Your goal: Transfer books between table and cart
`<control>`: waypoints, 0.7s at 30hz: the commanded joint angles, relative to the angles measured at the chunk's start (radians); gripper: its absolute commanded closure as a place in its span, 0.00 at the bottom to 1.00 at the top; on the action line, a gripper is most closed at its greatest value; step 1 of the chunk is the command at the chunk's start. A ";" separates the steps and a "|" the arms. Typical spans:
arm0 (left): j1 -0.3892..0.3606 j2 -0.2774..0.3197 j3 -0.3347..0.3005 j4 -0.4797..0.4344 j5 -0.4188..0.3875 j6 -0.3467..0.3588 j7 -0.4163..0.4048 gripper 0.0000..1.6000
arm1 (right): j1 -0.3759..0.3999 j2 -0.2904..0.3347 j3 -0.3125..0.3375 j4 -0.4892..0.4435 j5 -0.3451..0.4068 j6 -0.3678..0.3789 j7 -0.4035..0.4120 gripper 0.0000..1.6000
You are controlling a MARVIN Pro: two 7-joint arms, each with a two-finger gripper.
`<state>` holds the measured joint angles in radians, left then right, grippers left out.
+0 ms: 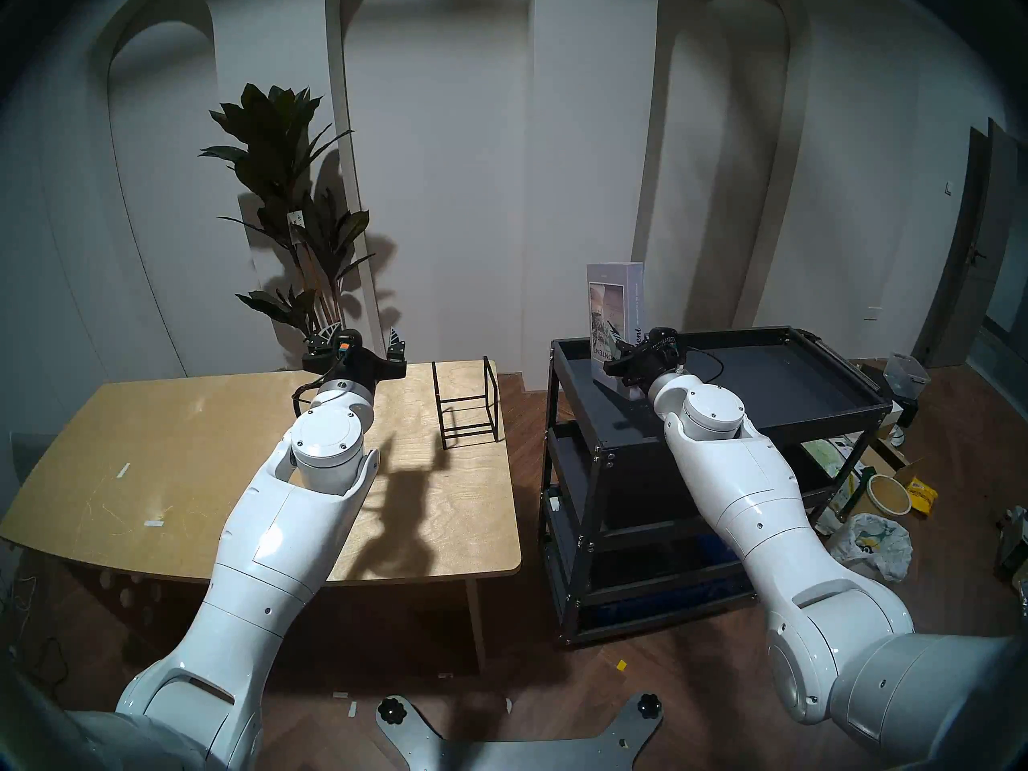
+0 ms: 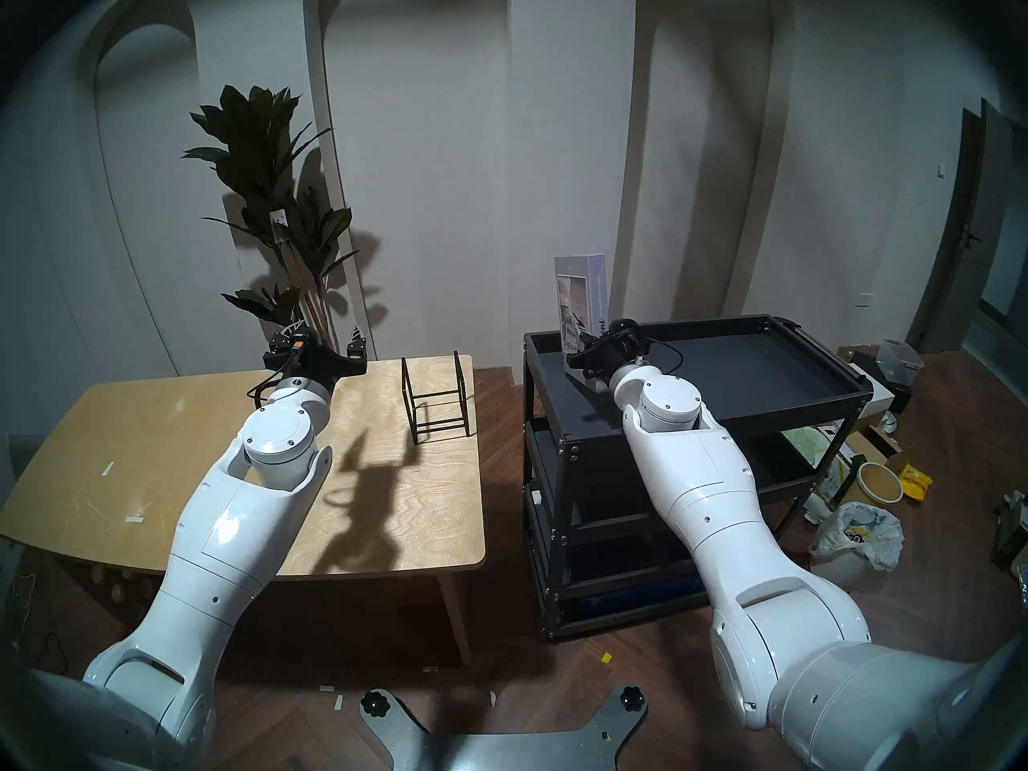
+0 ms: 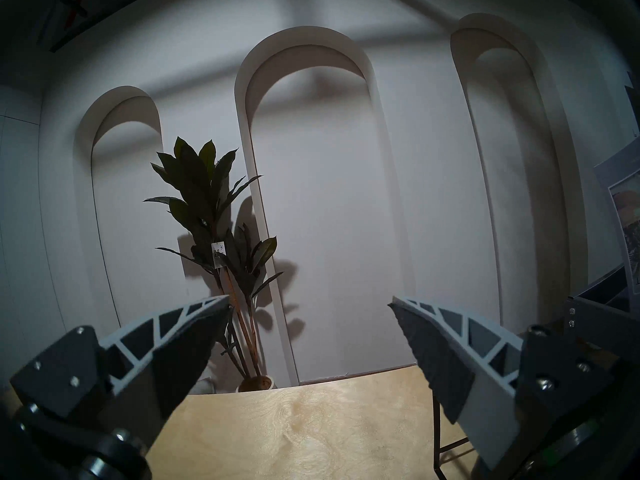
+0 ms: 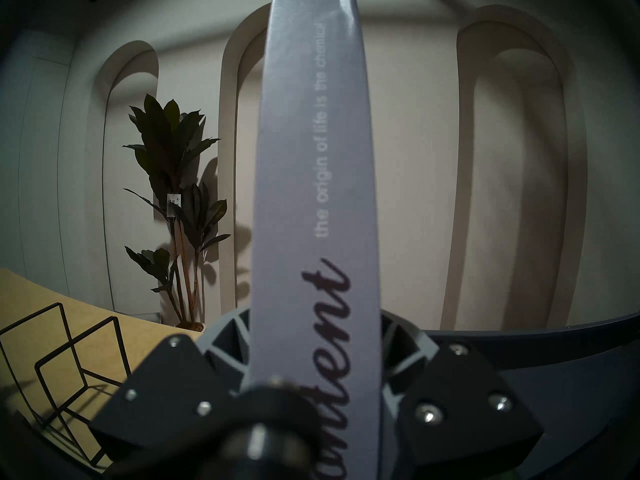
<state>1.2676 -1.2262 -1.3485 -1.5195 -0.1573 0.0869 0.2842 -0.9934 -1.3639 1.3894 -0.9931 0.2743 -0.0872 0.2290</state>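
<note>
Jaws of my right gripper (image 4: 313, 334) pinching the upright book (image 1: 616, 302) low over the cart's (image 1: 779, 414) left edge, I fear it pivots and topples, while my left gripper (image 3: 310, 334) stands spread, empty.

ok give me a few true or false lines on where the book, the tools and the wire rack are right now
1. The right tool is shut on the book. True.
2. The book lies flat on the table. False: it stands upright over the cart top tray, spine toward the robot.
3. The left tool is open and holds nothing. True.
4. The wire rack sits on the cart. False: it stands on the table, near the edge closest to the cart.
5. A potted plant stands behind the table, by the wall. True.
6. The cart's top tray is full of books. False: only this one book shows there.
</note>
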 commanded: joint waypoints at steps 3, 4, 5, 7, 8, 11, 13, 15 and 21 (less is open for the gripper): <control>-0.034 -0.008 0.004 -0.016 0.015 -0.010 0.010 0.00 | 0.064 -0.025 -0.007 0.074 0.003 -0.075 0.026 1.00; -0.034 -0.009 0.004 -0.015 0.015 -0.010 0.011 0.00 | 0.068 -0.026 -0.007 0.084 0.002 -0.080 0.028 1.00; -0.034 -0.010 0.004 -0.013 0.015 -0.009 0.010 0.00 | 0.071 -0.026 -0.009 0.089 -0.001 -0.077 0.026 1.00; -0.034 -0.010 0.006 -0.011 0.017 -0.005 0.010 0.00 | 0.072 -0.024 -0.010 0.093 -0.002 -0.064 0.025 1.00; -0.034 -0.010 0.006 -0.011 0.017 -0.004 0.011 0.00 | 0.072 -0.023 -0.011 0.092 -0.003 -0.055 0.024 1.00; -0.035 -0.011 0.007 -0.011 0.018 0.001 0.011 0.00 | 0.067 -0.014 -0.021 0.071 -0.018 0.018 -0.004 1.00; -0.036 -0.011 0.008 -0.011 0.019 0.002 0.011 0.00 | 0.068 -0.009 -0.032 0.069 -0.030 0.050 -0.027 1.00; -0.039 -0.013 0.010 -0.010 0.021 0.005 0.012 0.00 | 0.077 -0.008 -0.043 0.082 -0.028 0.086 -0.040 1.00; -0.043 -0.015 0.013 -0.009 0.026 0.010 0.015 0.00 | 0.066 -0.002 -0.052 0.054 -0.018 0.166 -0.060 1.00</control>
<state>1.2588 -1.2430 -1.3368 -1.5138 -0.1387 0.0919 0.3003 -0.9271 -1.3756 1.3467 -0.9175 0.2474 -0.0169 0.1958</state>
